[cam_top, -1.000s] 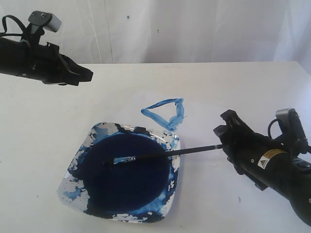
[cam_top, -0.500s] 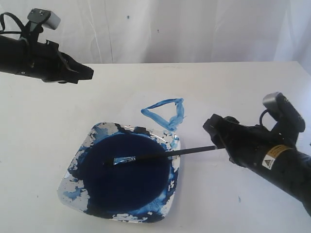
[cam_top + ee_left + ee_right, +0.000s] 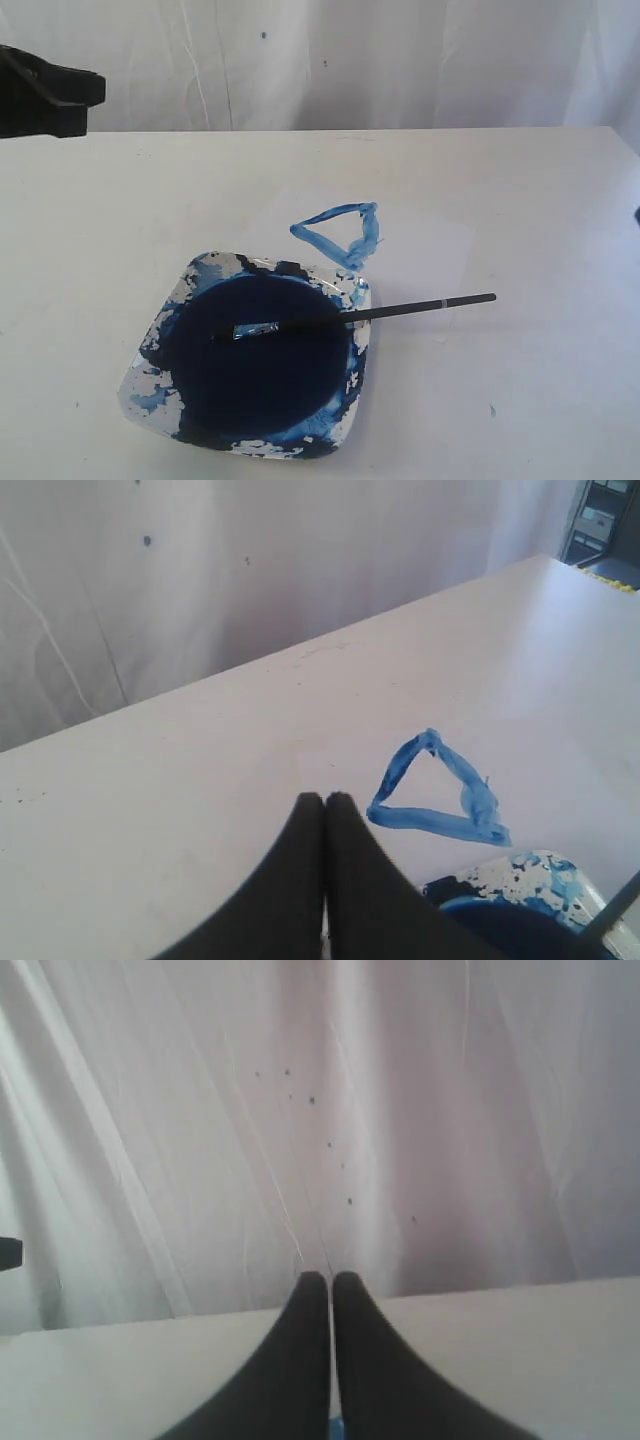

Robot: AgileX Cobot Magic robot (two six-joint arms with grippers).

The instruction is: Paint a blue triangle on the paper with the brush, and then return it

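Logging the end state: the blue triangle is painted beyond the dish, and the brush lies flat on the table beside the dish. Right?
No: the exterior view shows the brush lying across the dish, its tip in the dark paint and its handle jutting over the rim. The blue triangle is indeed beyond the dish.

Open desk (image 3: 520, 200) surface surrounds the dish (image 3: 140, 382) on all sides. The brush (image 3: 365, 314) lies across the dish rim, handle projecting low over the desk to the right. The blue triangle (image 3: 365, 235) is flat paint, no obstruction. The left gripper (image 3: 97, 90) hangs above the desk at far left, jaws together.
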